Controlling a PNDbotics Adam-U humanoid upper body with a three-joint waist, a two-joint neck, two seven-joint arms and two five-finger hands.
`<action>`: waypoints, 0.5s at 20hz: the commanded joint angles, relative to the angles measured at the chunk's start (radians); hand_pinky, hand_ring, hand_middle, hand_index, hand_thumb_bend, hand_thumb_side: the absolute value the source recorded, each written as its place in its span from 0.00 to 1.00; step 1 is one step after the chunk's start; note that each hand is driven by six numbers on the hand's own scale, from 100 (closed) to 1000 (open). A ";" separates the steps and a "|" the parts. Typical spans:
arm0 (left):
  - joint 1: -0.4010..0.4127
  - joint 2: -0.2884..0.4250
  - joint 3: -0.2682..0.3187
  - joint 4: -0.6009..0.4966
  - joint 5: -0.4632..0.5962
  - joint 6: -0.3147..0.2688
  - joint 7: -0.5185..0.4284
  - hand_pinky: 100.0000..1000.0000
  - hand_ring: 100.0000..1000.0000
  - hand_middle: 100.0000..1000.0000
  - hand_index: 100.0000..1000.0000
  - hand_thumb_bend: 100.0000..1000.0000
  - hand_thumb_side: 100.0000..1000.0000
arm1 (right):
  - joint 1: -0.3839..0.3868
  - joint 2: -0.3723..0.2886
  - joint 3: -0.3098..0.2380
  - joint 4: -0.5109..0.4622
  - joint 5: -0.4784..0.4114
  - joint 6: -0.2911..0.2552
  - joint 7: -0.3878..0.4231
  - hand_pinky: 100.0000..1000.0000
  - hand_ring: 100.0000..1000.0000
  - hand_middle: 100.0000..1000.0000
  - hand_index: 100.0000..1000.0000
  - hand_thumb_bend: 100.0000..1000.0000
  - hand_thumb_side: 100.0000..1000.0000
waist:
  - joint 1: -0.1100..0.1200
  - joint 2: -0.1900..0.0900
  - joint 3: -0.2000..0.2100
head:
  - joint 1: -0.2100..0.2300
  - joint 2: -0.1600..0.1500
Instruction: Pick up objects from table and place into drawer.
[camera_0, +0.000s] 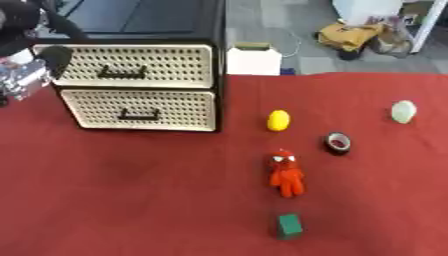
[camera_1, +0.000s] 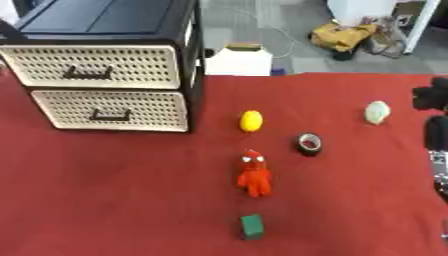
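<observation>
- Left eye view: your left hand (camera_0: 26, 75) is hovering at the upper-left edge, just beside the top drawer (camera_0: 136, 65) of the drawer unit (camera_0: 140, 75). Can't tell if its fingers are spread or curled; it's holding nothing I can see.
- Both drawers, top & lower drawer (camera_0: 140, 110), are sitting closed, so you're at the opening step, nothing stowed yet.
- Yellow lemon-like object (camera_0: 278, 120), tape roll (camera_0: 338, 143), red toy figure (camera_0: 285, 172), green block (camera_0: 290, 225) & pale object (camera_0: 403, 111) are all lying on the red table (camera_0: 131, 200), apart from each other.
- Right eye view: your right hand (camera_1: 435, 145) is idling at the right edge, near the pale object; finger state unclear.
- Next, probably: hook the top drawer's handle (camera_0: 122, 73) w/ the left hand & pull straight out.
</observation>
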 joint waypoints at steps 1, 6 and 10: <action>-0.039 0.002 -0.005 0.027 -0.008 0.007 -0.029 0.00 0.00 0.00 0.81 0.00 1.00 | -0.006 -0.029 -0.001 -0.014 -0.001 -0.003 0.002 0.64 0.67 0.45 0.74 0.27 0.67 | 0.002 -0.022 0.001 | 0.012 0.000; -0.084 -0.029 -0.033 0.097 -0.026 0.009 -0.064 0.00 0.00 0.00 0.80 0.00 1.00 | -0.008 -0.031 0.000 -0.014 -0.004 -0.005 0.004 0.64 0.67 0.45 0.74 0.27 0.67 | 0.003 -0.021 -0.002 | 0.015 -0.006; -0.119 -0.055 -0.057 0.156 -0.023 0.027 -0.094 0.00 0.00 0.00 0.80 0.00 1.00 | -0.008 -0.029 0.001 -0.014 -0.003 -0.004 0.006 0.64 0.67 0.45 0.74 0.27 0.67 | 0.002 -0.018 -0.007 | 0.018 -0.007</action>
